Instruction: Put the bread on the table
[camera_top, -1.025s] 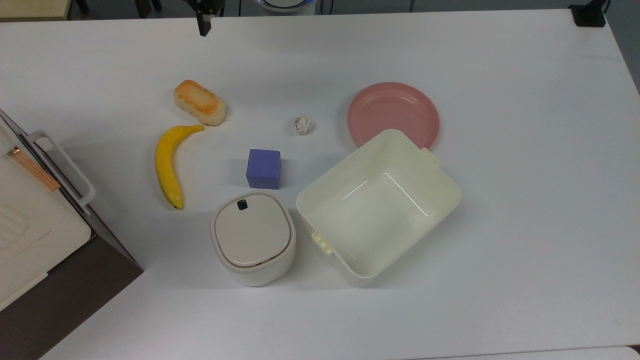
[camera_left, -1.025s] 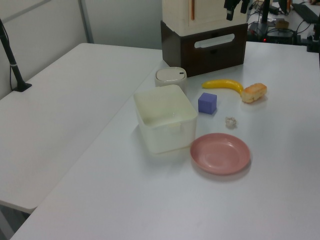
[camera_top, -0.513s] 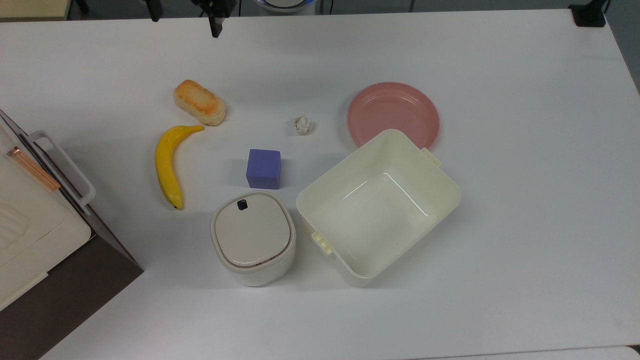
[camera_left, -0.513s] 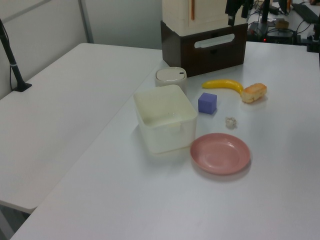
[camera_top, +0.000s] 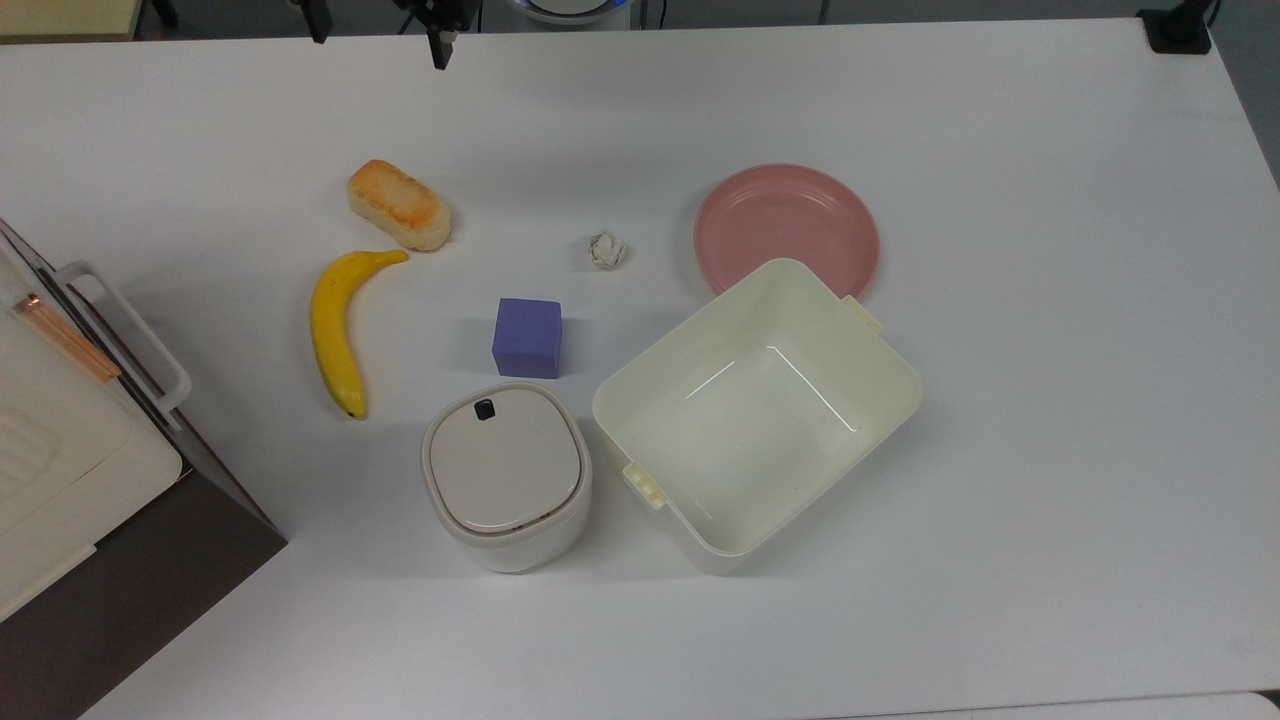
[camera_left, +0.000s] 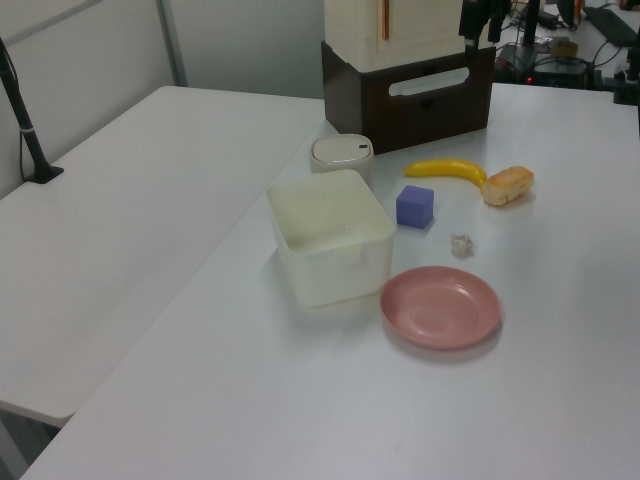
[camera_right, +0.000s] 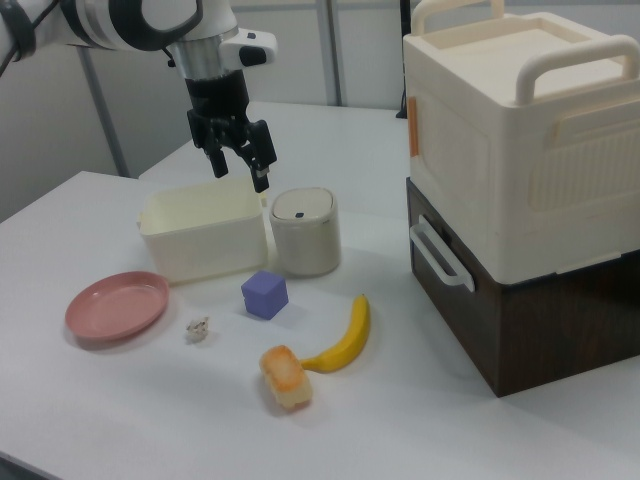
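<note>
Top view: one bread (camera_top: 399, 204), one banana (camera_top: 336, 328).

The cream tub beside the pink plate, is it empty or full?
Empty. The top view shows the cream tub's bare bottom, with nothing inside; its opening faces up.

We see our arm (camera_right: 130, 20) most fully in the right view: glossy white rounded shells with wide black bands at the joints, and a grey cylindrical wrist section below them. A small white block juts from one side of that wrist. Under it sits our end effector (camera_right: 239, 168), all black, a boxy body ending in two slim dark fingers (camera_right: 260, 178) with a gap between them. In the top view one finger (camera_top: 439, 52) shows as a narrow black bar with a paler tip.
</note>
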